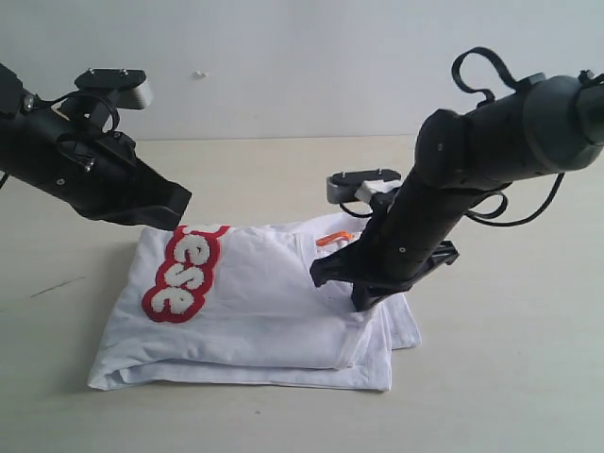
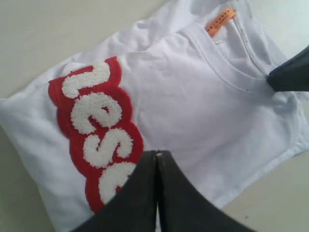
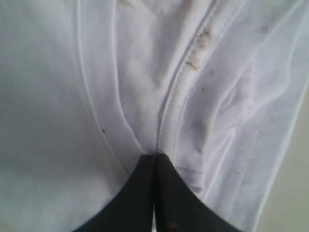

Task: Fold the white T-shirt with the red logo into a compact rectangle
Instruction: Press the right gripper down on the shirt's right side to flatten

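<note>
On the table (image 1: pixel 510 377), a white T-shirt (image 1: pixel 274 293) lies folded btwn two robot arms.
Right gripper (image 1: pixel 363 300), jaws closed, hangs empty over the shirt's right side. Left gripper (image 1: pixel 179 212) hangs over the back-left corner, jaws together w/ nothing in them. Red logo (image 1: pixel 181 274) faces up at left. Orange tag (image 1: pixel 332 238) sits nr the right gripper.

Three cameras, one white T-shirt (image 1: pixel 255 311).
Exterior looks down from six o'clock, mid-range; left wrist hovers at ten o'clock, sharing the red logo (image 1: pixel 184 274); right wrist, three o'clock, hugs fabric.
</note>
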Tool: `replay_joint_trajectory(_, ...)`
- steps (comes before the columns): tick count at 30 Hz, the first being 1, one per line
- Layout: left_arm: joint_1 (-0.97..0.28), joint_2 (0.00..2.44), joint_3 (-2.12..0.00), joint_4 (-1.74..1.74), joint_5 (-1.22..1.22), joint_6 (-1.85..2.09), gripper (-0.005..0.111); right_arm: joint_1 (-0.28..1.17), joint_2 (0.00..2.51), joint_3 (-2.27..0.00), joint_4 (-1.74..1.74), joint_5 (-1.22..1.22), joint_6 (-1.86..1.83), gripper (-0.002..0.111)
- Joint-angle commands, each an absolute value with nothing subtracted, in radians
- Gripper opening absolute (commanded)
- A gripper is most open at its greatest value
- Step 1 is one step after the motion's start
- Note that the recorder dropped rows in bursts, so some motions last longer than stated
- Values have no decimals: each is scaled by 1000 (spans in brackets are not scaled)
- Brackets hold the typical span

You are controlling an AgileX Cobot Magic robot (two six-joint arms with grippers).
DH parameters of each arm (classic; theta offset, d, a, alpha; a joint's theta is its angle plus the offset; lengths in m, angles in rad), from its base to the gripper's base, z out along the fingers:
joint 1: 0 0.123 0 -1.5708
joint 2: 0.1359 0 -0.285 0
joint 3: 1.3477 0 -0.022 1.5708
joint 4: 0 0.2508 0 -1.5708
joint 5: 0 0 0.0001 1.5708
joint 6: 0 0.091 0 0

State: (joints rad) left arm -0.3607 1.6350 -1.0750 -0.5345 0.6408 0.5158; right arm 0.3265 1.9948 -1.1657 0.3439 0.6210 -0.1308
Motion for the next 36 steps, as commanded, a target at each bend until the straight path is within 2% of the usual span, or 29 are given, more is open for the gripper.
replay_joint_trajectory(1,-362,1632,-1074,-554,643,516,0,325,2061,-1163,347,609,-146,0)
replay_joint_trajectory(9,-362,1632,-1074,-555,637,517,0,325,1972,-1197,339,639,-148,0)
replay_joint_trajectory(19,-362,1632,-1074,-562,658,517,0,548,1928,-1192,243,664,-104,0)
replay_joint_trajectory(24,-362,1632,-1074,-562,678,517,0,553,1983,-1192,86,700,43,0)
replay_joint_trajectory(36,-350,1519,-1074,-502,614,497,0,553,2055,-1192,69,674,42,0)
